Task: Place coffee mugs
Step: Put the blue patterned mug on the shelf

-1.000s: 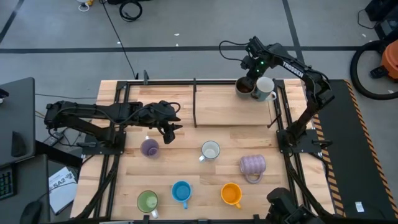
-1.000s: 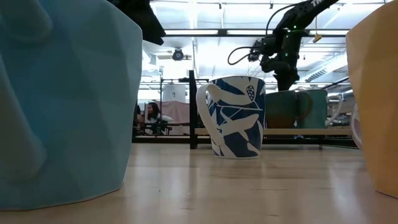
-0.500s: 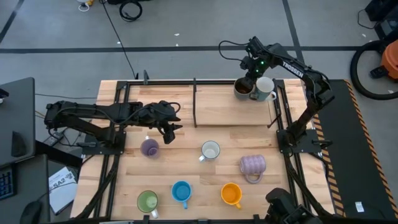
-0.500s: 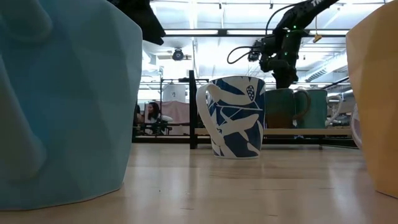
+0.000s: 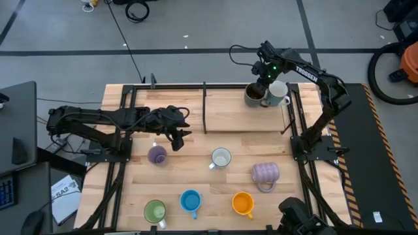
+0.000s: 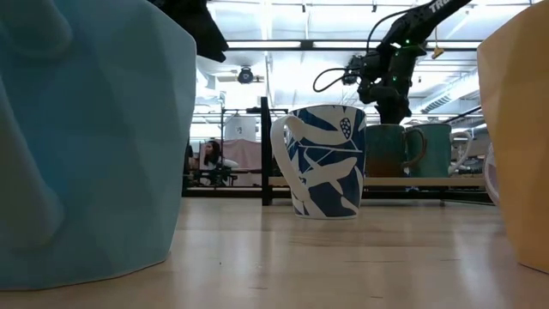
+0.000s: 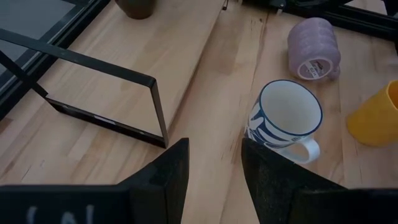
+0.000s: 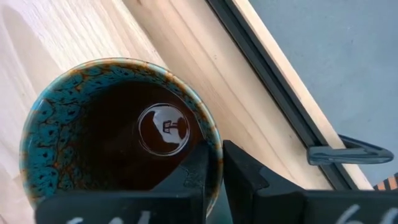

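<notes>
Table [image 5: 228,140]: pale wood planks — ringed by a black metal frame [image 5: 204,108].
Floor [image 5: 196,39]: grey, crossed by a black cable [image 5: 124,39].
Far right: orange-topped vacuum [image 5: 398,68].
Room behind: a seated person [image 6: 208,163] — seen far off.

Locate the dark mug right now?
High view: the dark mug sits at the table's far right corner, touching the white mug, with the right gripper pinching its rim.

Probably a robotics lab: wooden table [image 5: 222,140] on grey concrete floor [image 5: 196,29], ceiling strip lights [image 6: 283,43].
</notes>
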Robot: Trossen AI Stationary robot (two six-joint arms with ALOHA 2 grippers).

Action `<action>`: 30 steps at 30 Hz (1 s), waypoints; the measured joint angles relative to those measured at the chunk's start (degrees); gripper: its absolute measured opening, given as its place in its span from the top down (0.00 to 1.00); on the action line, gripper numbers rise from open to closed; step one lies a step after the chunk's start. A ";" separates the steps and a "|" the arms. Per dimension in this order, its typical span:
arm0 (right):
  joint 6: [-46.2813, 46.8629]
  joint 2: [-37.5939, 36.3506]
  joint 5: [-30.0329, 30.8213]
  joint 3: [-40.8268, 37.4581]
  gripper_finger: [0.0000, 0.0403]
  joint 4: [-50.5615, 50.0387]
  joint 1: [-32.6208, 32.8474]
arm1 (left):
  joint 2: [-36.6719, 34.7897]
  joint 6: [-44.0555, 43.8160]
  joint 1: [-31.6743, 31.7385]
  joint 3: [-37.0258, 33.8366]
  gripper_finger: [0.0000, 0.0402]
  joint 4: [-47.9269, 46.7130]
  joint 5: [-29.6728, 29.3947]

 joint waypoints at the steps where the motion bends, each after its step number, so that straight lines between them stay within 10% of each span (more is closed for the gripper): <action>1: -0.53 0.00 0.14 -0.02 0.88 0.08 0.00 | 0.00 0.00 0.00 0.00 0.62 0.00 0.00; 30: -1.95 0.11 3.59 -0.02 0.82 1.49 -0.07 | 0.00 0.00 0.00 0.00 0.62 0.00 0.00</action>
